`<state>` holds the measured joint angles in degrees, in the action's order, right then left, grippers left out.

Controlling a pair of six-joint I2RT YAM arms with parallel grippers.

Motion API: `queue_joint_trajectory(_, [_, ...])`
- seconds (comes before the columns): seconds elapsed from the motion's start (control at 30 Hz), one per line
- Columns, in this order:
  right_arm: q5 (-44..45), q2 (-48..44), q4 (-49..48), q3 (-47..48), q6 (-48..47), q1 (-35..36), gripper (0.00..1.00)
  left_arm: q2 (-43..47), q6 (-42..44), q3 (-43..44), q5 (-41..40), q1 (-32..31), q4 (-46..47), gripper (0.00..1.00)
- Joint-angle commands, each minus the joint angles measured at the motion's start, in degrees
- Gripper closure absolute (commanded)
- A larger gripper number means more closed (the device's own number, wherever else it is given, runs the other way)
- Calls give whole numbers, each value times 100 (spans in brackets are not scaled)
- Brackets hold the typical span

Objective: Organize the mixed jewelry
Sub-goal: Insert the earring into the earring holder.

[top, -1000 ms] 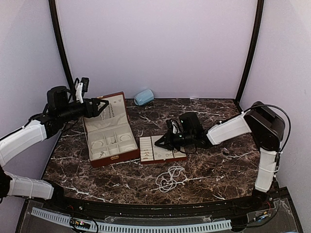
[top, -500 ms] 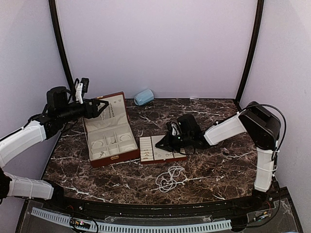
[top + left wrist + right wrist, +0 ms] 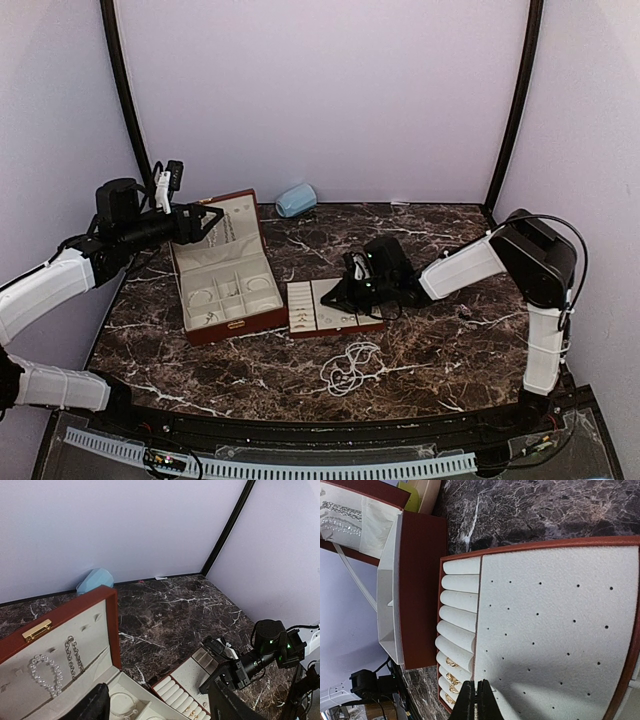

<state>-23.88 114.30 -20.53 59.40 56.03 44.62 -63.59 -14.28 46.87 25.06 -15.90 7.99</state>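
Top view: open case (image 3: 235, 328) at 9 o'clock on the bench (image 3: 450, 350), flat tray (image 3: 340, 322) touching its right side, blue object (image 3: 296, 200) at 12 o'clock by the back wall. A loose bead strand (image 3: 350, 367) lies coiled on the bench at 6 o'clock of the tray; neither wrist view shows it.

Left pincer (image 3: 205, 222) released, jaws wide, hovering over the case lid. Its wrist view shows the bead bracelet (image 3: 42, 669) and chain (image 3: 75, 652) hung in the lid.

Right pincer (image 3: 475, 700) clenched, tips pressed together, low over the tray. Its wrist view shows gold-coloured rings (image 3: 451, 662) in the tray's roll slots.
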Motion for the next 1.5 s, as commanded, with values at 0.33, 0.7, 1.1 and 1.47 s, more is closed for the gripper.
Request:
queue_joint_trajectory(0.33, [136,-56,-133,-103,88,-14,99,235,58,-84,19,31,8,30])
queue_joint_trajectory(0.7, [15,-387,-251,-97,207,-15,98,198,22,-107,47,34,35,30])
queue_joint_trajectory(1.1, [-14,-248,-315,-188,259,-19,98,181,-2,-102,74,32,45,30])
queue_joint_trajectory(1.47, [-50,-65,-383,-167,268,-2,98,185,-4,-104,79,33,44,30])
